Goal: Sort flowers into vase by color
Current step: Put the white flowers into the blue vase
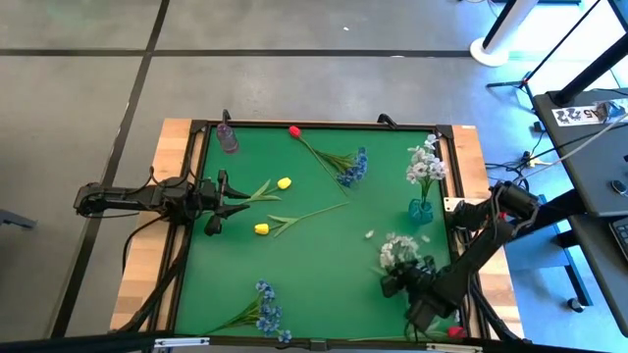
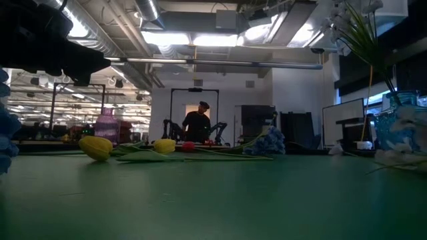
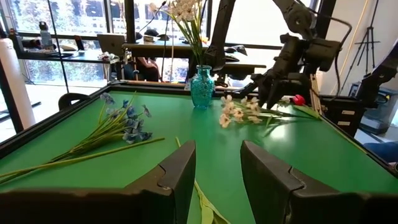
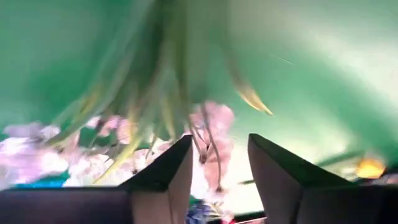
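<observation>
On the green table (image 1: 314, 284) lie two yellow tulips (image 1: 285, 182) (image 1: 262, 228). A red tulip (image 1: 294, 130) lies beside a blue bunch (image 1: 353, 167), and another blue bunch (image 1: 267, 314) lies by the near edge. A teal vase (image 1: 420, 209) holds white blossoms (image 1: 425, 162). A white spray (image 1: 397, 250) lies flat at the near right. My right gripper (image 4: 221, 168) hangs open and tilted down just over it (image 3: 242, 112). My left gripper (image 3: 217, 180) waits open and level at the left edge, with nothing between its fingers. My right gripper comes down at a slant over the white spray's blossoms and thin stems (image 4: 208, 140), which show in the gap past its fingertips. The wrist view is blurred, so I cannot tell whether a finger touches them. The spray still rests on the table.
A purple vase (image 1: 228, 137) stands at the far left corner. A second red tulip (image 1: 456, 331) lies by the right arm's base near the front right corner. A raised dark rim runs round the table. A person (image 2: 198, 123) stands in the room far behind.
</observation>
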Action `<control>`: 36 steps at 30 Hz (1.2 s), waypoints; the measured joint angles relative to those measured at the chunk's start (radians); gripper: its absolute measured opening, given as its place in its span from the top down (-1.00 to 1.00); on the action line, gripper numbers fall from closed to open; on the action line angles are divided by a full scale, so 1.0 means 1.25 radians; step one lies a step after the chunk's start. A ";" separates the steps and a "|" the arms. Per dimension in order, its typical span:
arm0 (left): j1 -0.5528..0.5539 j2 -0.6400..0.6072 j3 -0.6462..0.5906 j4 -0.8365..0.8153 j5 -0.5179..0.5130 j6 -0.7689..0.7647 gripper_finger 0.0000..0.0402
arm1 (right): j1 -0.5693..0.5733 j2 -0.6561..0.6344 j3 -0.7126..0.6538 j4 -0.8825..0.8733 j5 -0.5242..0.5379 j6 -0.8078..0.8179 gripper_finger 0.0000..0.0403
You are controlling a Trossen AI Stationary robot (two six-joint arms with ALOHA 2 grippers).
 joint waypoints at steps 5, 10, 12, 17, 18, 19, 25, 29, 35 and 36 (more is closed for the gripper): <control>0.000 0.000 0.000 0.000 0.000 0.000 0.38 | 0.002 0.000 0.084 -0.041 -0.110 0.412 0.00; 0.000 0.000 0.000 0.000 0.000 0.000 0.38 | -0.011 0.000 0.162 -0.118 -0.194 0.998 -0.07; 0.000 0.000 0.000 0.000 0.000 0.000 0.38 | -0.026 0.000 0.169 -0.158 -0.201 1.269 -0.07; 0.000 0.000 0.000 0.000 0.000 0.000 0.38 | -0.020 0.000 0.122 -0.149 -0.293 1.771 -0.07; 0.000 0.000 0.000 0.000 0.000 0.000 0.38 | -0.010 0.000 0.106 -0.131 -0.304 1.815 -0.07; 0.000 0.000 0.000 0.000 0.000 0.000 0.38 | -0.003 0.000 0.090 -0.114 -0.314 1.854 -0.07; 0.000 0.000 0.000 0.000 0.000 0.000 0.38 | 0.013 -0.001 0.020 0.010 -0.328 2.018 -0.07; 0.000 0.000 0.000 0.000 0.000 0.000 0.38 | -0.004 -0.001 -0.029 0.104 -0.324 2.127 -0.07; 0.000 0.000 0.000 0.000 0.000 0.000 0.38 | -0.014 -0.006 -0.081 0.160 -0.353 2.199 -0.07; 0.000 0.000 0.000 0.000 0.000 0.000 0.38 | -0.014 -0.005 -0.081 0.160 -0.353 2.199 -0.07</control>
